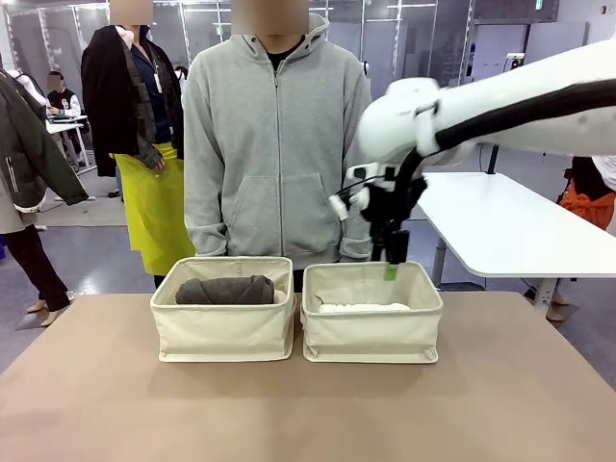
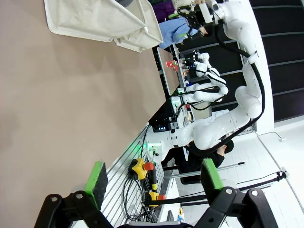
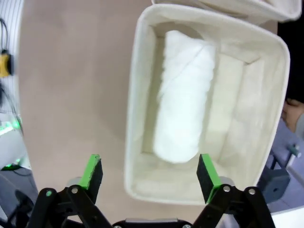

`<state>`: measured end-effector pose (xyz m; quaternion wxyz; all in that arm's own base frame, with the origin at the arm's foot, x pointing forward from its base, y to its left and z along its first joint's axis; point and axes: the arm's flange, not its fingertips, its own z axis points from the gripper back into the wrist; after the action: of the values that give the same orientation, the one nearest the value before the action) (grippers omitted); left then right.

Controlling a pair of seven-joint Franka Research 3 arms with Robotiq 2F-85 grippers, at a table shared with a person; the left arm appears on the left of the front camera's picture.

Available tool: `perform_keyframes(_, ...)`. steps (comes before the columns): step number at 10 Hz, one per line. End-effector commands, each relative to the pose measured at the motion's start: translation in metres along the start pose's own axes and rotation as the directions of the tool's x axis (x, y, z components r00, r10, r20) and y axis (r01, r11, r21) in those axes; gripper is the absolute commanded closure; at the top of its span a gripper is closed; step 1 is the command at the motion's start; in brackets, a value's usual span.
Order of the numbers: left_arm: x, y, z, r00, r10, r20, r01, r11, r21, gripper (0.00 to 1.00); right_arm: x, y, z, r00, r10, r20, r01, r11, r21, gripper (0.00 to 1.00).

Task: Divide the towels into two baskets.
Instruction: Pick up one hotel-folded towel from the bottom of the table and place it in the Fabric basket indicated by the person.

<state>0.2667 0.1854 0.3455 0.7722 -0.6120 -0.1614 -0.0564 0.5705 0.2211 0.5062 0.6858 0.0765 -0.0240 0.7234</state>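
On the worktop sit two baskets side by side. The left basket holds the grey towel; the right basket holds the white towel. Above it hangs the right gripper, spread and empty. The left gripper is spread too.

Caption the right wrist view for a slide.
Open right gripper hovers above a basket holding one white towel.

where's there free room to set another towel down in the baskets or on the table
The right basket has a bare strip between the white towel and its far wall. The table in front of both baskets is bare. The left basket looks crowded by the dark grey towel.
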Motion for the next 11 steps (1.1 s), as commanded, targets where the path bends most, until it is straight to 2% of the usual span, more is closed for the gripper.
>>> perform_keyframes(1, -0.003, -0.004, 0.002, 1.000, 0.006, -0.003, -0.006, 1.000, -0.009, 0.00, -0.074, 0.050, 0.014, 0.989, -0.104, 0.102, 0.103, 0.995, 0.015, 0.00)
perform_keyframes(2, -0.003, -0.004, 0.002, 1.000, 0.006, -0.003, -0.006, 1.000, -0.009, 0.00, -0.113, 0.056, 0.027, 0.973, -0.172, 0.152, 0.166, 0.985, 0.051, 0.00)
perform_keyframes(4, -0.003, -0.004, 0.002, 1.000, 0.006, -0.003, -0.006, 1.000, -0.009, 0.00, -0.184, 0.074, 0.038, 0.910, -0.311, 0.273, 0.269, 0.946, 0.181, 0.00)
perform_keyframes(5, -0.003, -0.004, 0.002, 1.000, 0.006, -0.003, -0.006, 1.000, -0.009, 0.00, -0.220, 0.084, 0.040, 0.838, -0.413, 0.356, 0.313, 0.899, 0.305, 0.00)
perform_keyframes(6, -0.003, -0.004, 0.002, 1.000, 0.006, -0.003, -0.006, 1.000, -0.009, 0.00, -0.270, 0.092, 0.043, 0.710, -0.562, 0.425, 0.398, 0.818, 0.416, 0.00)
perform_keyframes(7, -0.003, -0.004, 0.002, 1.000, 0.006, -0.003, -0.006, 1.000, -0.009, 0.00, -0.322, 0.107, 0.043, 0.579, -0.681, 0.447, 0.478, 0.728, 0.491, 0.00)
perform_keyframes(8, -0.003, -0.004, 0.002, 1.000, 0.006, -0.003, -0.006, 1.000, -0.009, 0.00, -0.382, 0.127, 0.033, 0.404, -0.794, 0.455, 0.526, 0.608, 0.595, 0.00)
perform_keyframes(10, -0.003, -0.004, 0.002, 1.000, 0.006, -0.003, -0.006, 1.000, -0.009, 0.00, -0.471, 0.180, -0.007, 0.153, -0.929, 0.336, 0.496, 0.366, 0.787, 0.00)
perform_keyframes(11, -0.003, -0.004, 0.002, 1.000, 0.006, -0.003, -0.006, 1.000, -0.009, 0.00, -0.500, 0.211, -0.026, 0.047, -0.945, 0.324, 0.455, 0.309, 0.835, 0.00)
